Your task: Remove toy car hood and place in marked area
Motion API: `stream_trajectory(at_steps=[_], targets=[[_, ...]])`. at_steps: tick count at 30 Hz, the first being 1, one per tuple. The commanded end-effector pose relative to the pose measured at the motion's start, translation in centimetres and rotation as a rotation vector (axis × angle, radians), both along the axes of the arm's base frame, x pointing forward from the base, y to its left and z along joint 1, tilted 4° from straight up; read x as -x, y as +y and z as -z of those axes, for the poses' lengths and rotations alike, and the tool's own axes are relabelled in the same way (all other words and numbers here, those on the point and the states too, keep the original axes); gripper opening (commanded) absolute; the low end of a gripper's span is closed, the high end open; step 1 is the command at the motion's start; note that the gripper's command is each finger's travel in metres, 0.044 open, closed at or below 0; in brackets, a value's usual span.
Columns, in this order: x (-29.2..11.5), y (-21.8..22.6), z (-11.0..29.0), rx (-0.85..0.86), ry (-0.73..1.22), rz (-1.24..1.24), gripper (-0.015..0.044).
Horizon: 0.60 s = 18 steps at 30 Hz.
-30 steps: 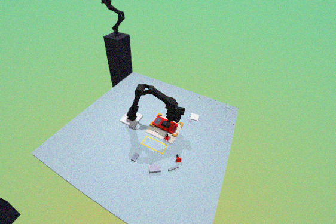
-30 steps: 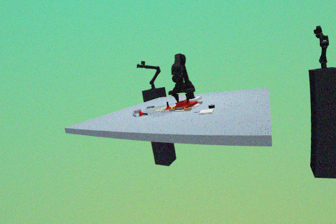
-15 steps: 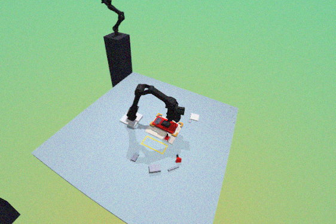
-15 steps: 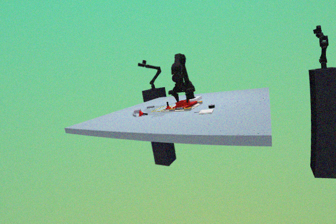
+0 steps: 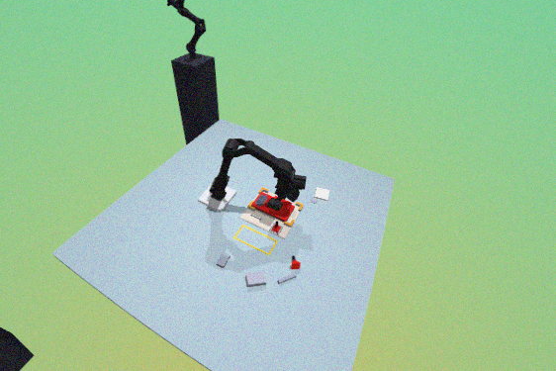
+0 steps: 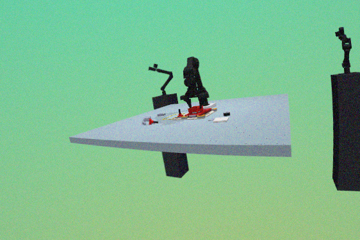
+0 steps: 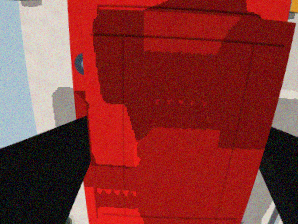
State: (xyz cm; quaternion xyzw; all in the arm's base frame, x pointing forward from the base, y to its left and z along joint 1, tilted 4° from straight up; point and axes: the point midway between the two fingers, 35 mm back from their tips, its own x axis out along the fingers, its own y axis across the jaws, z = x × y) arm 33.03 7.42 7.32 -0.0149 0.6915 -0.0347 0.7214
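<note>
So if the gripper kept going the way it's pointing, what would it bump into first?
The gripper points down at the red toy car and is already shut on its hood, so it would just press that hood harder onto the car.

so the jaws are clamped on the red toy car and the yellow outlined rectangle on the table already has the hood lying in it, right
Not quite: the yellow outlined rectangle holds nothing, as the top view shows. The gripper jaws are indeed clamped on the red toy car, at its hood.
</note>
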Motion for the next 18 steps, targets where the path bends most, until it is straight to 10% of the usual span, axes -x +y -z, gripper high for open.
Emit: stream_trajectory(at_steps=[1, 18], targets=[[0.0, 0.0, -0.4, 0.000, -0.003, 0.003, 0.0000], [0.0, 0.1, -1.5, -0.001, -0.002, 0.003, 0.0000]])
